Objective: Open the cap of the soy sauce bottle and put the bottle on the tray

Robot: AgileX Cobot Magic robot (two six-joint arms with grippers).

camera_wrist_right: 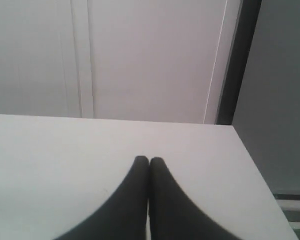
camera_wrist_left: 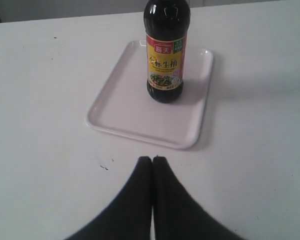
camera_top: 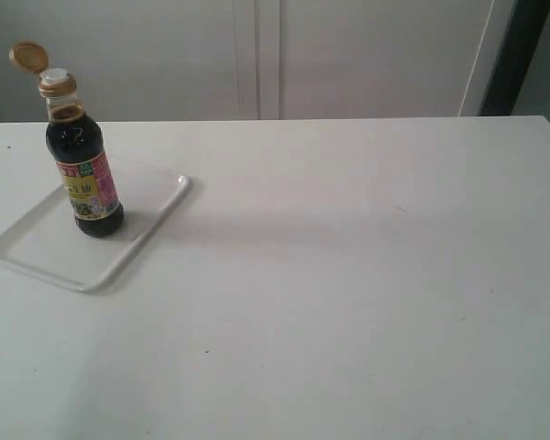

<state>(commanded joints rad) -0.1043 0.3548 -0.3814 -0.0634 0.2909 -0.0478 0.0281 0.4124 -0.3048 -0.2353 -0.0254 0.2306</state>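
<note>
Exterior: bottle [camera_top: 84,174] upright on tray [camera_top: 37,252], left of frame; cap [camera_top: 27,57] flipped open, upper left. No arms visible.

Left wrist: left pincer [camera_wrist_left: 152,159] bottom centre, tips pressed together, empty. Bottle straight ahead, upper centre, long axis vertical, well apart. Likely nearer arm.

Right wrist: right pincer [camera_wrist_right: 149,160] tips together, empty; only table [camera_wrist_right: 50,150] ahead.

The left gripper [camera_wrist_left: 151,159] and right gripper [camera_wrist_right: 149,160] each carry two matte black jaws, smooth-surfaced, broad-based, tapering to rounded tips.

You see the soy sauce bottle [camera_wrist_left: 166,55] upright on the tray [camera_wrist_left: 125,107]; the left gripper [camera_wrist_left: 151,159], fingertips together, sits apart from the tray.
</note>
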